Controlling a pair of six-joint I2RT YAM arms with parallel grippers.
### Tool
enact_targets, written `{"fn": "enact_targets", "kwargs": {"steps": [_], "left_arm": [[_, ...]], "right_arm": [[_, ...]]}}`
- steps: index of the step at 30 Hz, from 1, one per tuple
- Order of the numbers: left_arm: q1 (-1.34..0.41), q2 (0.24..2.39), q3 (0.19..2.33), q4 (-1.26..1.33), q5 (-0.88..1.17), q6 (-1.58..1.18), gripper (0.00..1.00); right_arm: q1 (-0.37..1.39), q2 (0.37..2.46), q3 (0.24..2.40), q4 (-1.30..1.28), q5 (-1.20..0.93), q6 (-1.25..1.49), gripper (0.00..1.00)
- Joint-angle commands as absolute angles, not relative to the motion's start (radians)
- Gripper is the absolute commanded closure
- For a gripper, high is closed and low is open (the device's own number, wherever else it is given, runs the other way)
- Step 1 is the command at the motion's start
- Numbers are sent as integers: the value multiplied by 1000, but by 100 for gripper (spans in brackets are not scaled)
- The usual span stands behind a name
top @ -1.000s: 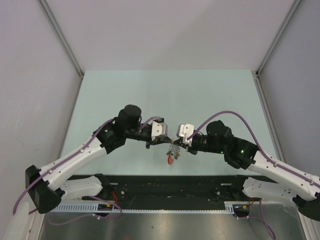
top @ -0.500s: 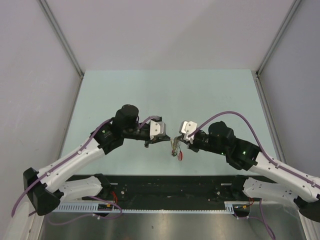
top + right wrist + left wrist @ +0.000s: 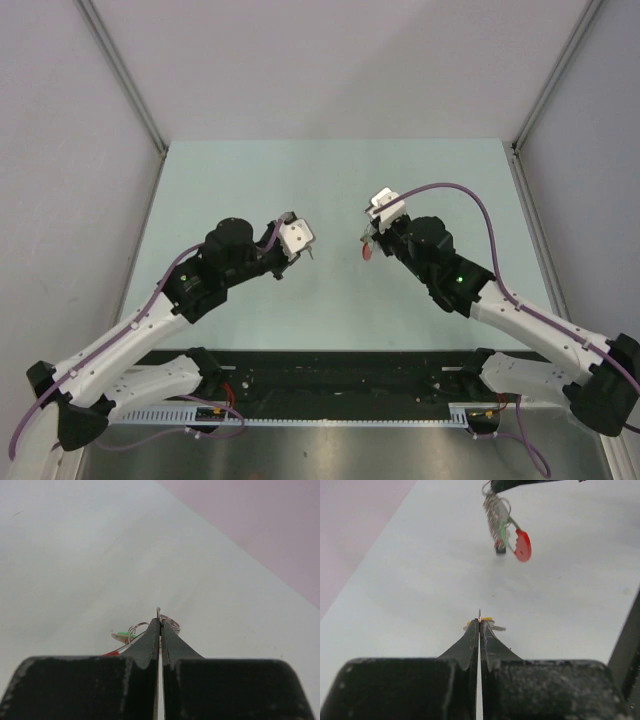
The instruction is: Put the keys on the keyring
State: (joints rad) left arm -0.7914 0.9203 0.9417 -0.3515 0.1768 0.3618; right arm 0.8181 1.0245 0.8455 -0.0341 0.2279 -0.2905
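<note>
Left jaws are together, clamped on the yellow key; we see only a sliver of yellow head and metal past the tips. Right jaws are together too, clamped on the keyring, which hangs over the tabletop with the green key and a red piece dangling below. The arms are well apart. We judge everything light, stiff, tiny and slick: a key can twist in a pinch and the cluster swings. Best holds are the plastic head for the key and the wire loop for the ring, keeping its split end free.
</note>
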Motion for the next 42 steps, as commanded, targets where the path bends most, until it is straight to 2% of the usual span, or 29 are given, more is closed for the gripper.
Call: {"fn": "enact_targets", "kwargs": {"steps": [1,4,7,19,31,34,35,38,42], "left_arm": [[-770,867,919,-292,-63,307,100],[-740,847,908,-270,-98,269,100],[-727,827,899,-256,-129,259,100],[-707,775,870,-219,-204,252,100],[-701,799,858,-196,-118,247,100],[-699,808,854,-190,-88,235,100],[-699,814,853,-186,-80,230,100],[-699,833,851,-172,-9,213,100],[-699,860,851,-158,72,193,100]], "right_arm": [[813,1110,853,280,376,-356,100],[818,1201,850,370,266,-432,100],[842,1282,844,339,169,-468,100],[928,1456,686,205,-158,-313,100],[954,1540,644,193,-233,-256,99],[953,1519,644,196,-227,-242,85],[947,1490,644,195,-226,-227,71],[914,1396,644,184,-225,-183,50],[838,1229,643,163,-267,-115,41]]}}
